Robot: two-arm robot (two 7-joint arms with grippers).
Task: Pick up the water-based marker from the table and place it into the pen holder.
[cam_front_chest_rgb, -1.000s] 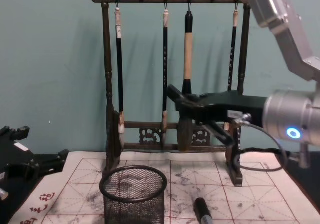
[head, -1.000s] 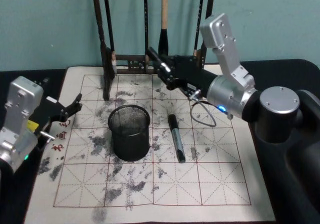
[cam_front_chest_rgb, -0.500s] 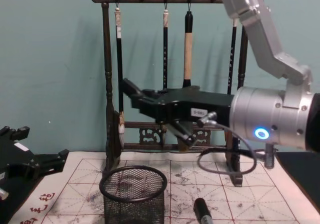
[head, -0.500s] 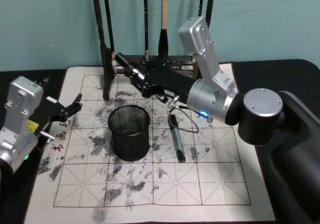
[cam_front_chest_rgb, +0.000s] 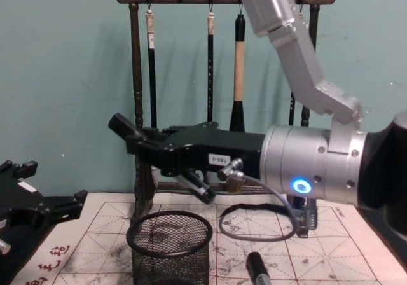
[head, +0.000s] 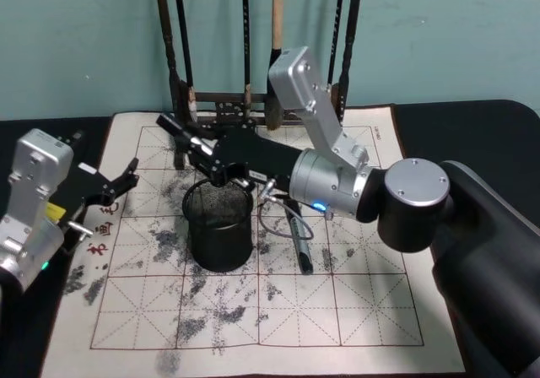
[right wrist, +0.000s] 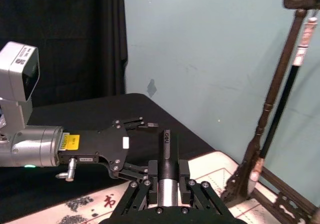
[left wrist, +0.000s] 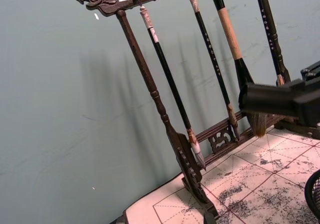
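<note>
Right hand (head: 202, 148) reaches across from the right and hangs over the far rim of the pen holder (head: 219, 243), its fingers pressed onto a dark marker (head: 173, 129). The wrist view shows the marker (right wrist: 167, 159) pinched between the pads, its barrel running straight out past the fingertips. In the chest view the hand (cam_front_chest_rgb: 149, 148) sits above the holder (cam_front_chest_rgb: 172, 266) and clear of it. The marker (cam_front_chest_rgb: 124, 129) is tilted, and its raised free end pokes out beyond the holder's left side toward the left post of the brush rack (cam_front_chest_rgb: 135, 75).

A second marker (head: 297, 234) lies flat on the ink-stained mat (head: 337, 310), just right of the holder, with one end toward the rack and the other toward the robot. The hand touches neither it nor the cup.

Left hand (head: 118, 184) is parked low at the mat's left edge on the black table (head: 472, 116) — fingers spread with nothing between them, well apart from the holder.
</note>
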